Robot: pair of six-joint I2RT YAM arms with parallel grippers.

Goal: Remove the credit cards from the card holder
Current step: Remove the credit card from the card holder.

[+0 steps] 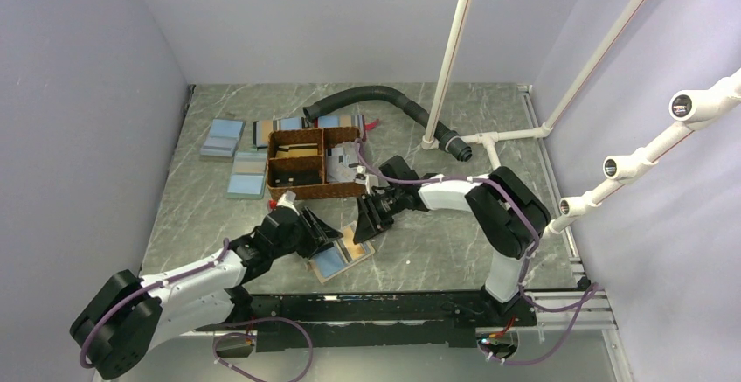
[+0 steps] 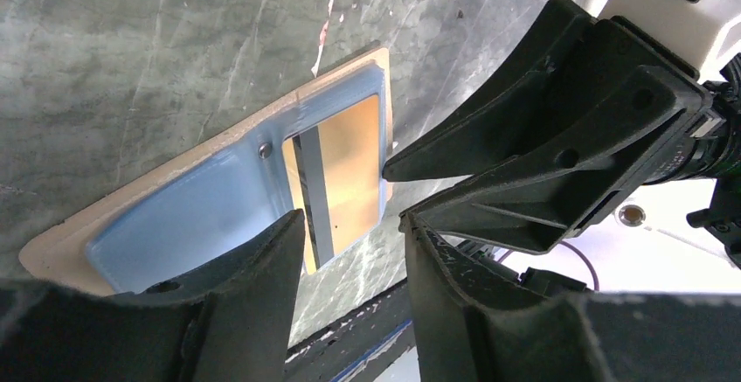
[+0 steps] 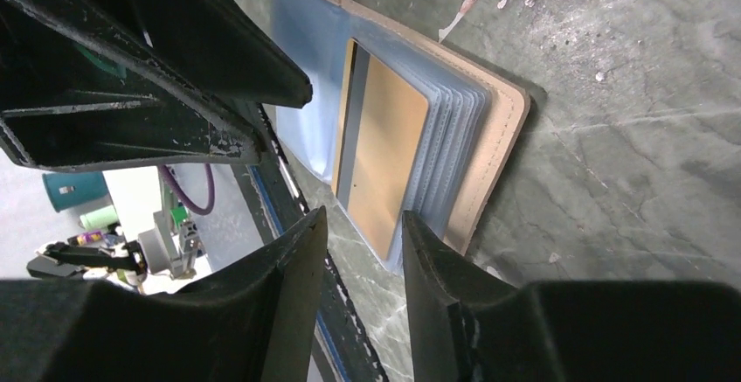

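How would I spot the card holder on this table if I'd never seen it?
Find the brown woven basket mid-table; nearer the arms' bases, between the left gripper and right gripper, lies the card holder, opened flat. Unlike the banded blue rectangles left of the basket, it has a tan rim and shows a gold card.

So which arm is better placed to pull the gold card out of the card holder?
Probably the right. The right gripper has its open tips at the exposed edge of the gold card. The left gripper is over the blue half of the card holder, better suited to pinning it down.
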